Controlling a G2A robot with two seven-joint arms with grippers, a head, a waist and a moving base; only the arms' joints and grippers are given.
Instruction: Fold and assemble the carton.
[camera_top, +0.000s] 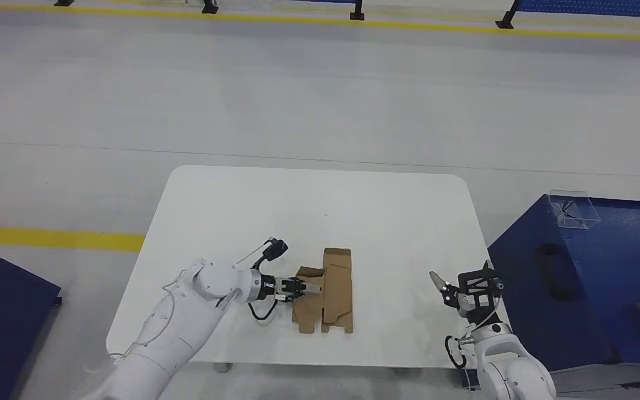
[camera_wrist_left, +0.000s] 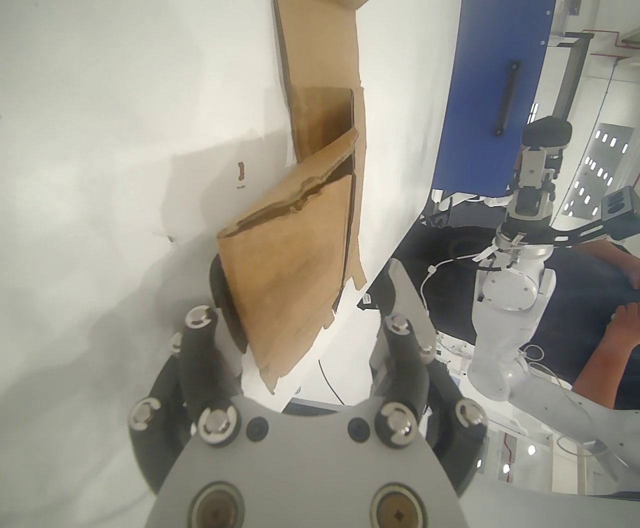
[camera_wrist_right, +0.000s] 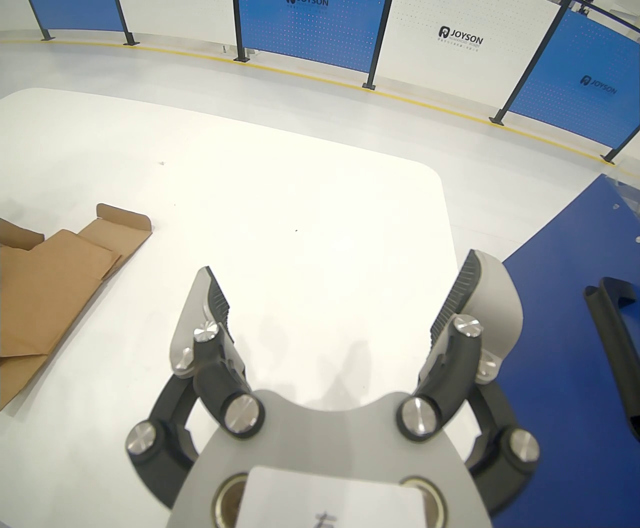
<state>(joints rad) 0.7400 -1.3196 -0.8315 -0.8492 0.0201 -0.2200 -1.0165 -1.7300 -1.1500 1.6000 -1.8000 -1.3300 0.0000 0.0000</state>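
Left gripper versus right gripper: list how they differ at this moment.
The left gripper is at the carton, with a raised flap between its fingers and against one of them. The right gripper stands apart from the carton with nothing between its fingers. The left gripper is nearer the middle of the table, while the right gripper is near the table's edge on the robot's right. Both are open.

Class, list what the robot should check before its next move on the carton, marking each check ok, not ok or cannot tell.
1. Carton lies on the table: ok.
2. Left gripper open around a raised flap: ok.
3. Flap clamped: not ok, jaws stand apart.
4. Right gripper open, apart from the carton: ok.
5. Carton folded into shape: not ok, mostly flat.
6. Flap's crease undamaged: cannot tell.
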